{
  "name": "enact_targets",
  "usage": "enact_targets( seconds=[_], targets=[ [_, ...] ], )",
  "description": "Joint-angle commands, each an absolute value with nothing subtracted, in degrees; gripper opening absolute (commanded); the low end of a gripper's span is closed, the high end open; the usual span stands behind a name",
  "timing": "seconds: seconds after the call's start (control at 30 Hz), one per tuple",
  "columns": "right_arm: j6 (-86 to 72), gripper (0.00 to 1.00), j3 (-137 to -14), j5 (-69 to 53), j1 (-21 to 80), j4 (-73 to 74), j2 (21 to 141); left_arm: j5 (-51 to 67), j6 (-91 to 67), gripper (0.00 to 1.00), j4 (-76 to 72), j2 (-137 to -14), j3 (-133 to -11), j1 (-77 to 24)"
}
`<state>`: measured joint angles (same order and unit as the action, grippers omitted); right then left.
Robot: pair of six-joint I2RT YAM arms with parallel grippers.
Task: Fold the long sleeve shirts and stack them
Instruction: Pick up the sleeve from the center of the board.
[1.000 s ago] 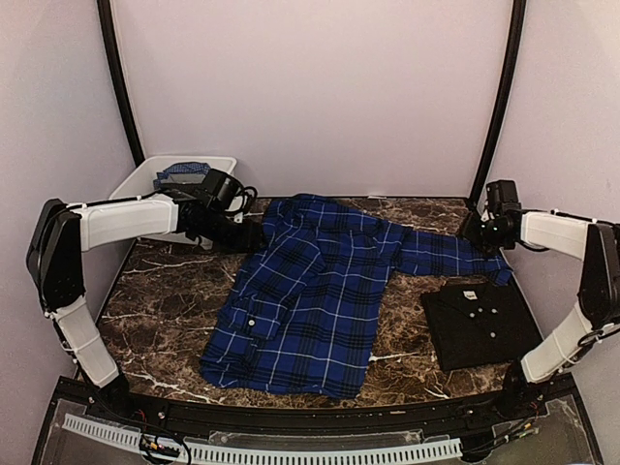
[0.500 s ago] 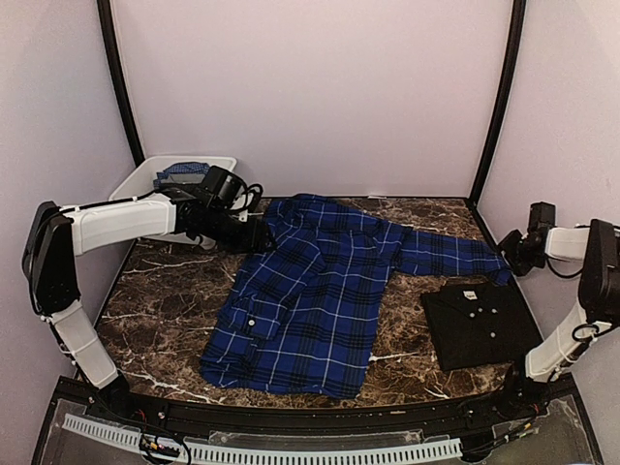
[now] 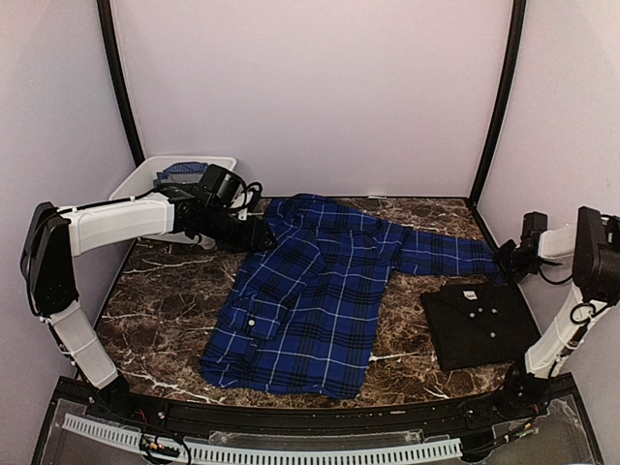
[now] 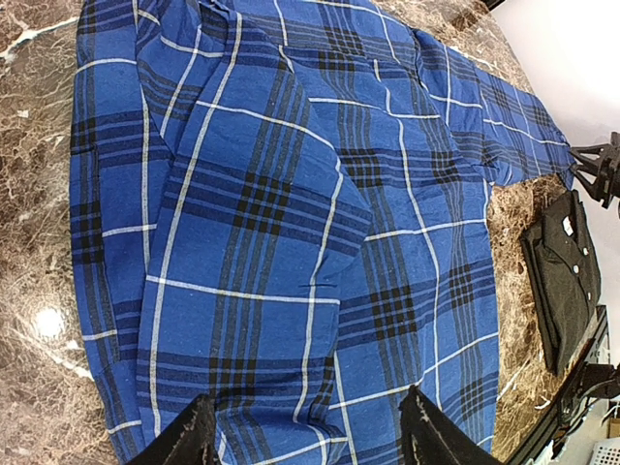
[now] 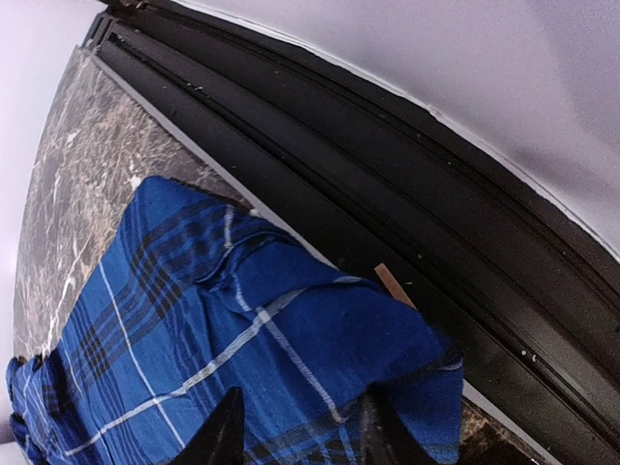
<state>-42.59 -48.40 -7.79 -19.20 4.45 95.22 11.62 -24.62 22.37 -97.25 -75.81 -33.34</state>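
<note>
The royal-blue plaid shirt (image 3: pixel 315 291) lies spread across the middle of the table, one sleeve stretched out to the right. The black shirt (image 3: pixel 481 325) lies folded at the right; it also shows in the left wrist view (image 4: pixel 567 276). My left gripper (image 3: pixel 256 235) is open and raised over the plaid shirt's back-left shoulder, with the cloth (image 4: pixel 291 242) under its fingers (image 4: pixel 199 436). My right gripper (image 3: pixel 504 257) is open at the sleeve's cuff (image 5: pixel 349 339), its fingertips (image 5: pixel 383 426) on either side of the cloth.
A white tub (image 3: pixel 131 184) holding blue cloth (image 3: pixel 182 170) stands at the back left, behind my left arm. A black frame rail (image 5: pixel 368 194) runs along the table's right edge just beyond the cuff. Bare marble (image 3: pixel 165 291) lies left of the plaid shirt.
My right gripper swung out to the right from above the sleeve, then dropped low to the cuff. My left gripper edged slightly right at the shoulder. The shirts have not moved.
</note>
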Motion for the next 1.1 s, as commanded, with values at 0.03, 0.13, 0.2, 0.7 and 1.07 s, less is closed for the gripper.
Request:
enact_targets(
  seconds=[0.03,0.13,0.2,0.7,1.07],
  targets=[
    [-44.2,0.33,-49.1,-7.9,-19.5,1.1,96.7,12.0,-24.5,0.64,22.0,-94.6,-75.8,-33.6],
    [-45.1,0.31,-48.5,-7.9,-19.4,0.4,96.4,12.0,-24.7,0.63,22.0,-94.7,-76.0,-33.5],
    [-45.6,0.31,-47.8,-7.9,-19.4,0.4,95.8,12.1,-24.8,0.63,22.1,-94.7,-76.1,-33.5],
    [-47.4,0.39,-45.2,-6.3,-19.6,-4.5,96.7,12.0,-25.1,0.63,22.7,-94.9,-76.7,-33.6],
    [-48.2,0.21,-47.4,-7.4,-19.6,-6.7,99.2,12.1,-25.4,0.63,22.8,-94.8,-76.3,-33.6]
  ],
)
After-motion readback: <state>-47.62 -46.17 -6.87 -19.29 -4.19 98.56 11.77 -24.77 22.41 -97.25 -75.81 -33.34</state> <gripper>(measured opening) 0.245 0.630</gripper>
